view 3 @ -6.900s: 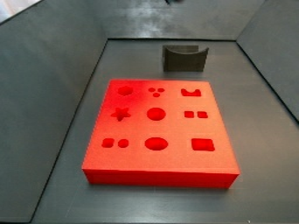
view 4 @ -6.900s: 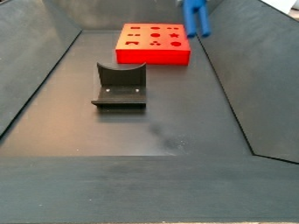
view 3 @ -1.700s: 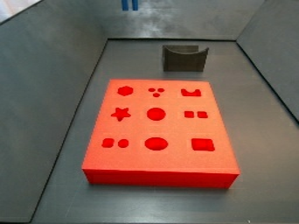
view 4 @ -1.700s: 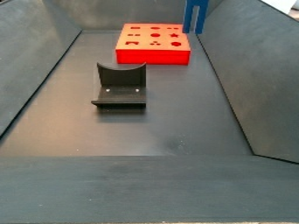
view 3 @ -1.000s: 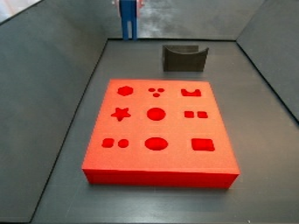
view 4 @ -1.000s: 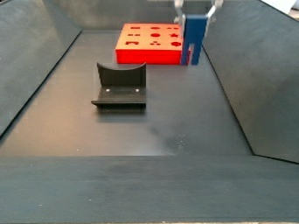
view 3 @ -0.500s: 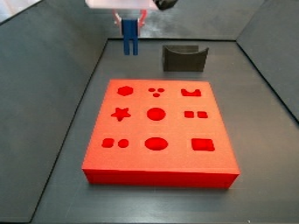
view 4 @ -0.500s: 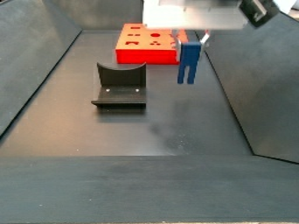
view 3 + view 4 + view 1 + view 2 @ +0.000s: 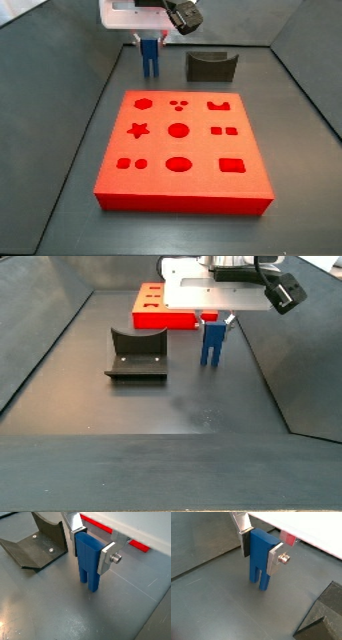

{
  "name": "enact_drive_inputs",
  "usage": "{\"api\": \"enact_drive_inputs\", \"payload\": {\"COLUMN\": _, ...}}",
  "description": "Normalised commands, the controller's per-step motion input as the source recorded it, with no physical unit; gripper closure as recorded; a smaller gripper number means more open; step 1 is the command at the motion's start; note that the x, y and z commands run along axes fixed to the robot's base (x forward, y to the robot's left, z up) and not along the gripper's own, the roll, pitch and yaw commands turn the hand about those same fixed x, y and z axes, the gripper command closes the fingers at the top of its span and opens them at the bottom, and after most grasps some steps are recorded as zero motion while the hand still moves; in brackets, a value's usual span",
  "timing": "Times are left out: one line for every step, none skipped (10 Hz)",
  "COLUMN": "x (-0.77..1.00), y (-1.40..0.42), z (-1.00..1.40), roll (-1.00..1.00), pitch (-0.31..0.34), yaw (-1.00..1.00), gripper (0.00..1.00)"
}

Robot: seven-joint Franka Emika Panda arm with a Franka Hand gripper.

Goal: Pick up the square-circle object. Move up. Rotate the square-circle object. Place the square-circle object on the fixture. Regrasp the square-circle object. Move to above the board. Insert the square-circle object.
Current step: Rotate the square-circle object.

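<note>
Our fingers (image 9: 106, 556) are clamped on the upper half of the blue piece (image 9: 87, 559), the two silver plates pressing its narrow edges, and the gripper (image 9: 260, 547) carries it upright with the two prongs pointing down. In both wrist views the prong tips hang close over the dark floor; we cannot tell whether they touch it. In both side views the gripper (image 9: 214, 321) sits low over the floor, beside the grey fixture (image 9: 138, 353), beyond the end of the red board. The board (image 9: 170, 305) lies flat and its recesses all look empty; the fixture (image 9: 210, 66) holds nothing.

We judge that the pick-up is done, since the piece hangs from our grasp. That leaves us at the end of lowering the piece to the floor beside the fixture. As the piece is vertical, the rotation likely remains to be done. The next move is to open the fingers and leave the piece standing on the floor. The grip looks square, and we should keep it firm through the turn so the piece does not slip between the pads
</note>
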Motion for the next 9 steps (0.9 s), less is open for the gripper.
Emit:
{"api": "enact_drive_inputs", "payload": {"x": 0.04, "y": 0.01, "z": -0.15, "roll": -0.22, "pitch": -0.017, "yaw": -0.01, "gripper": 1.00}}
{"api": "enact_drive_inputs", "payload": {"x": 0.02, "y": 0.01, "z": -0.16, "roll": -0.23, "pitch": -0.002, "yaw": -0.01, "gripper": 1.00}}
{"api": "enact_drive_inputs", "payload": {"x": 0.00, "y": 0.00, "z": 0.00, "roll": -0.23, "pitch": -0.002, "yaw": -0.01, "gripper": 0.00}}
{"api": "enact_drive_inputs", "payload": {"x": 0.00, "y": 0.01, "z": 0.00, "roll": -0.22, "pitch": -0.004, "yaw": -0.01, "gripper": 0.00}}
{"api": "enact_drive_inputs", "payload": {"x": 0.00, "y": 0.01, "z": 0.00, "roll": -0.22, "pitch": -0.004, "yaw": -0.01, "gripper": 0.00}}
{"api": "enact_drive_inputs", "payload": {"x": 0.00, "y": 0.01, "z": 0.00, "roll": -0.22, "pitch": -0.003, "yaw": -0.01, "gripper": 0.00}}
{"api": "enact_drive_inputs", "payload": {"x": 0.00, "y": 0.01, "z": 0.00, "roll": -0.22, "pitch": -0.003, "yaw": -0.01, "gripper": 0.00}}
{"api": "enact_drive_inputs", "payload": {"x": 0.00, "y": 0.01, "z": 0.00, "roll": -0.22, "pitch": -0.003, "yaw": -0.01, "gripper": 0.00}}
{"api": "enact_drive_inputs", "payload": {"x": 0.00, "y": 0.01, "z": 0.00, "roll": -0.22, "pitch": -0.003, "yaw": -0.01, "gripper": 0.00}}
